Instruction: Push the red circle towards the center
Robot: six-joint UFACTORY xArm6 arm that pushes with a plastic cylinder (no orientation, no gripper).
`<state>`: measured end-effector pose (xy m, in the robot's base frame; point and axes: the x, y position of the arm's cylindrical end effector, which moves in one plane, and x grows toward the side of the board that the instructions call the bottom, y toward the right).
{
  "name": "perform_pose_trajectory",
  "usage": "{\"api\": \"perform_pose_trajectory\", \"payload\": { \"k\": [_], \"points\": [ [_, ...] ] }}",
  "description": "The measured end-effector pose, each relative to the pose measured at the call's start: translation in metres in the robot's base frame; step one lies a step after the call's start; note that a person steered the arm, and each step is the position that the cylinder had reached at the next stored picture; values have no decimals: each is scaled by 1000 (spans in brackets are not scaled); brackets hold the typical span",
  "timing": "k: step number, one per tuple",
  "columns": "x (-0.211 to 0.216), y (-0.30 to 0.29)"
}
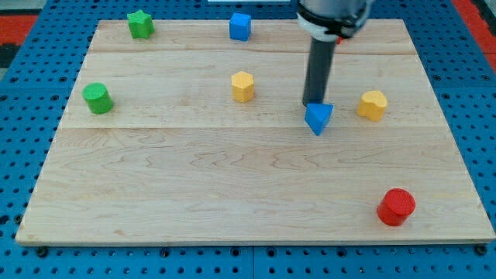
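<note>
While the wooden board (232,178) lies flat on a blue table with holes (23,116), small blocks sit on it, spread well apart.

At the far left, a green star (140,24) sits close to the far edge. A bit nearer, and closer to the left edge, is a green round block (98,98).

Moving right, a blue cube (240,26) sits at the far edge. Nearer than it is a yellow block with flat sides (242,86).

Next comes the dark rod (319,71). It stands straight up, and the arm above it is cut off by the top of the view. My tip (314,104) is at the far side of a blue triangle block (318,118). It looks like it touches the block or is just beside it, but I cannot tell which. The rod has no hand, so nothing is held or squeezed; it only rests against things.

Right of the triangle is a yellow heart-like block (372,105); its shape is hard to make out.

Last, the red circle (397,207) sits near the right corner at the near edge. It is well apart from my tip and from the middle of the board.
</note>
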<state>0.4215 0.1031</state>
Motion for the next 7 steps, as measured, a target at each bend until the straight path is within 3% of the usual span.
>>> {"api": "perform_pose_trajectory", "payload": {
  "k": [1,3,4,5,7],
  "points": [
    [44,0],
    [72,97],
    [126,138],
    [177,142],
    [145,-21]
  ]
}}
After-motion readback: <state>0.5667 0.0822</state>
